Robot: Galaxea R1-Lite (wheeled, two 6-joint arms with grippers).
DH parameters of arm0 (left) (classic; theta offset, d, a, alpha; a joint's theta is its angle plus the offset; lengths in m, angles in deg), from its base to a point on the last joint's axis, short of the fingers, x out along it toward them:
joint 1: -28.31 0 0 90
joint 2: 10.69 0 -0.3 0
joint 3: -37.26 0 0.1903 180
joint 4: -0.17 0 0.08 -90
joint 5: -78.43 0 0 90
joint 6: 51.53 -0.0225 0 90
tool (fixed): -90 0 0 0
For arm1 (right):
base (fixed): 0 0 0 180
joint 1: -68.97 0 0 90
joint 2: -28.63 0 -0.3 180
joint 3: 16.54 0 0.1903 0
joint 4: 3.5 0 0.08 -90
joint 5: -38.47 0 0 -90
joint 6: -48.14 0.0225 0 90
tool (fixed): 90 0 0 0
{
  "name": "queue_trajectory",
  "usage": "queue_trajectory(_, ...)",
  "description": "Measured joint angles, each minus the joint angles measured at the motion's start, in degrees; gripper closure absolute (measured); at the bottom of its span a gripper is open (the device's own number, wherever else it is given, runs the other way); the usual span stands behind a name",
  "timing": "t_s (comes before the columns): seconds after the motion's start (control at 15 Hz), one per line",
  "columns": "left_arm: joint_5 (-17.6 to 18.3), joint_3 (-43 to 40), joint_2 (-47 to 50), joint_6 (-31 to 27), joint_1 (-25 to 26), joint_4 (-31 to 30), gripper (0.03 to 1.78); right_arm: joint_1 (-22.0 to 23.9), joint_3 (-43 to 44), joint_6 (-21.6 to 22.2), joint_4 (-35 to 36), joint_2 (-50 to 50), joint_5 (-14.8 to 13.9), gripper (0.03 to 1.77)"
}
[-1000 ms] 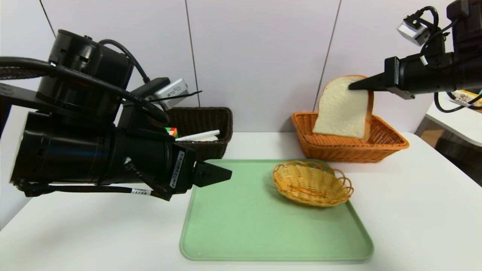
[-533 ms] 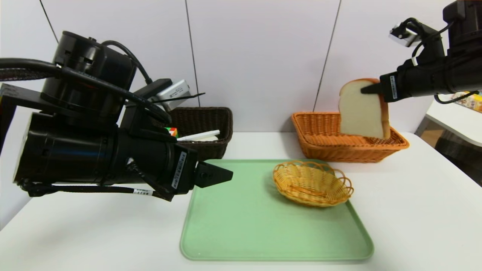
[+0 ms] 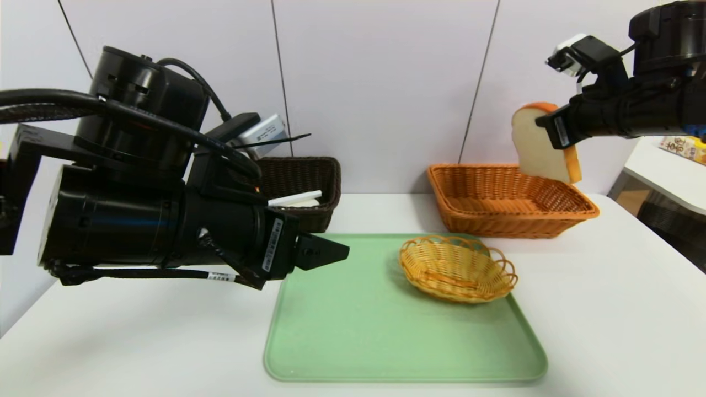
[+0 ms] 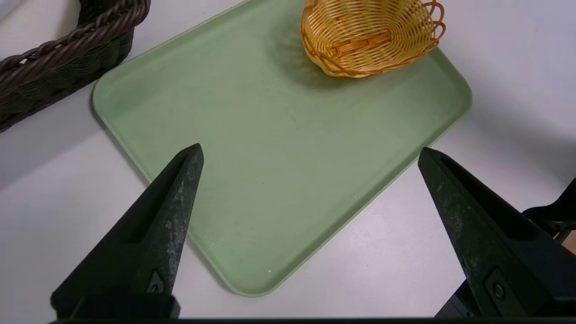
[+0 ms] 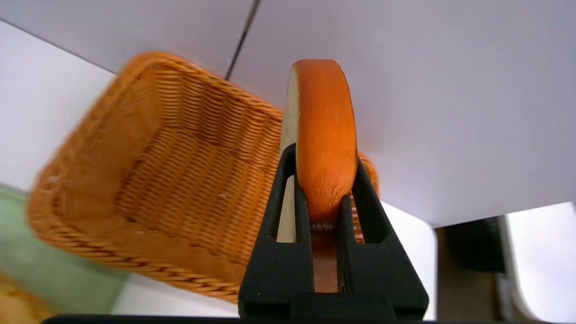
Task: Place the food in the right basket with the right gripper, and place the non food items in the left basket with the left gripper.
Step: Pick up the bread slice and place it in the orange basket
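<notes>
**Operator:** Where do I stand on the sorting?

**Inspector:** You are nearly through, by my reading. Your right gripper [image 5: 325, 180] is clamped on a slice of bread [image 3: 538, 149], jaws pinching its crust edge. The slice hangs upright in the air above the far right part of the orange basket [image 3: 510, 201] and does not touch it. That basket shows nothing inside, so your food item is not yet delivered.

**Operator:** And the left side?

**Inspector:** Your left gripper [image 4: 310, 155] hangs with its jaws spread wide and nothing between them, above the near left part of the green tray [image 3: 386, 320]. The dark brown basket [image 3: 309, 182] behind it holds at least a white stick-like item [image 3: 295, 198]; your left arm hides the rest of its contents.

**Operator:** Anything left to pick up?

**Inspector:** On the tray you have only a small yellow wicker bowl [image 3: 458, 268], which looks empty. I cannot say whether it counts as an item to sort. The white desk [image 3: 606, 309] shows no other loose items. What remains for you, in my judgement, is the release of the bread into the orange basket.
</notes>
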Motion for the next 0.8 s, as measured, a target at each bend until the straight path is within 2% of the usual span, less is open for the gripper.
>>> queue_trajectory(0.2,0.01,-0.02,-0.33,0.00,-0.34,-0.11,0.12,-0.55,-3.79,-5.97,6.72,1.40,-4.05,1.61)
queue_trajectory(0.27,0.01,-0.02,-0.37,0.00,-0.41,-0.11,0.12,-0.68,-5.32,-7.50,9.02,1.79,-4.57,1.61)
queue_trajectory(0.53,-0.05,0.05,-0.45,0.11,-0.56,-0.20,0.12,-1.18,-9.84,-12.79,11.95,2.58,-5.07,1.61)
queue_trajectory(0.8,-0.07,0.05,-0.33,0.11,-0.59,-0.15,0.12,-1.29,-10.54,-17.23,12.78,3.91,-5.86,1.61)
